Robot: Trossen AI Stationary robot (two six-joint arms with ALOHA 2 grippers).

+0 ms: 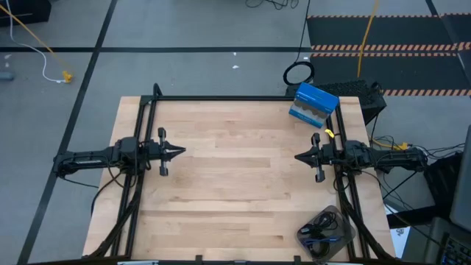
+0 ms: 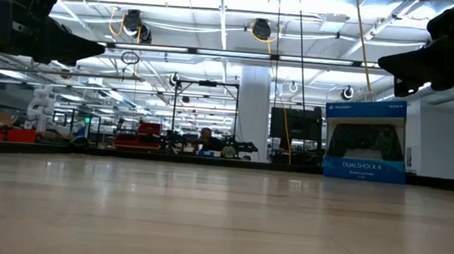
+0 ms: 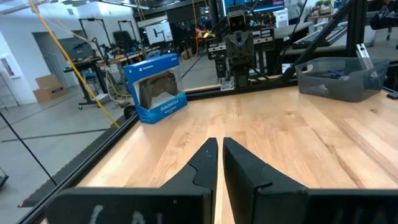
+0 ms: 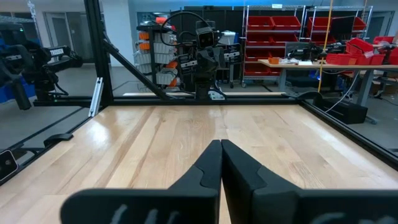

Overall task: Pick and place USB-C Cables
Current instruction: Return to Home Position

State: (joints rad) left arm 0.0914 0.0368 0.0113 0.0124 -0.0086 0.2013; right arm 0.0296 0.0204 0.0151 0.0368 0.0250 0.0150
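The USB-C cables lie coiled in a grey bin at the table's near right corner; I make out black coils and a blue one. In the left wrist view the bin shows dark cable inside. My left gripper hovers shut over the table's left-middle, pointing right. My right gripper hovers shut over the right-middle, pointing left, far side of the bin. In the low view both grippers, left and right, hang well above the wood.
A blue DualShock 4 box stands at the far right of the table. A black frame rail runs along the far edge. A large black cable ring lies on the floor beyond, and a yellow cord hangs down there. Bare wood lies between the arms.
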